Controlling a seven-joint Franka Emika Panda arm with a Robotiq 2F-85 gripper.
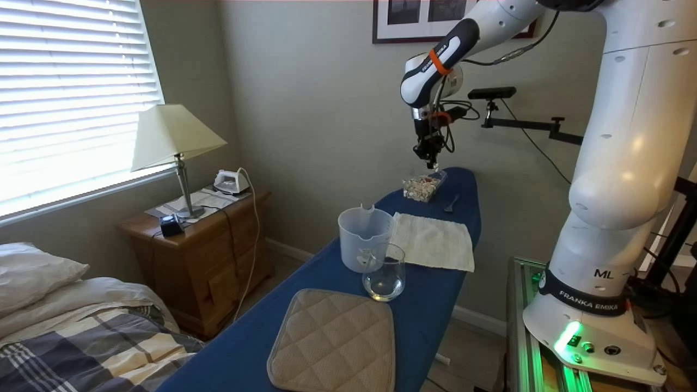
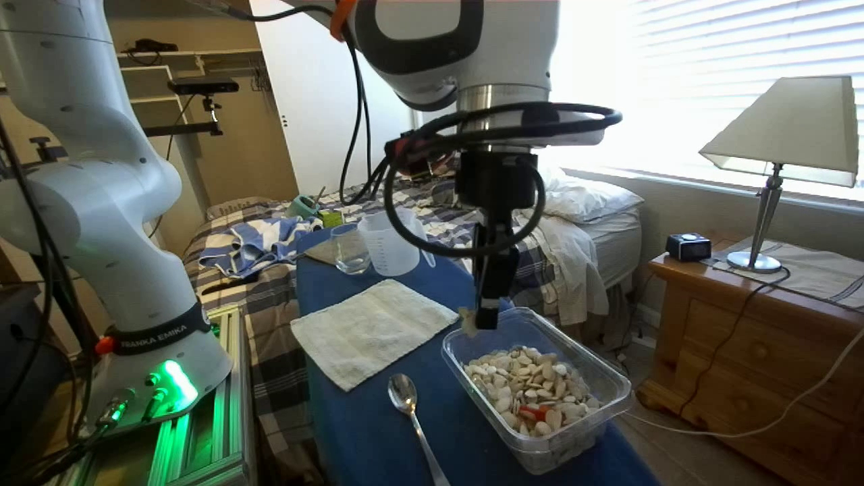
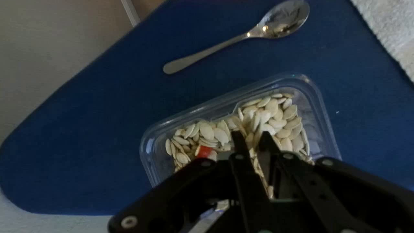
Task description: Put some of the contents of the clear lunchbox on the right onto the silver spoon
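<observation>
At the left in an exterior view, the white robot arm with black trim (image 2: 81, 196) stands on its base, arches rightward, partly out of view, and points its wrist roughly straight down. The slim black fingers (image 2: 487, 314) hang just above the low clear plastic lunchbox (image 2: 526, 332), almost together, with a few flat cream-coloured seeds (image 2: 467, 322) pinched between their tips. The lunchbox, holding many more, sits on the blue cloth-covered ironing board (image 2: 358, 432) beside the edge farther from the arm's base; the brown wooden chest of drawers (image 2: 763, 317) stands apart to the right. In the wrist view, also from the left, the board's rounded end gives a broad bare stretch up to the lunchbox. The shiny silver metal spoon (image 3: 237, 38) lies roughly alongside the lunchbox, bowl to the right, an open blue lane between them. Bare plastic shows inside the lunchbox's right end. Beyond, another open strip of blue leads to the rough white cloth (image 3: 389, 30) at upper right.
</observation>
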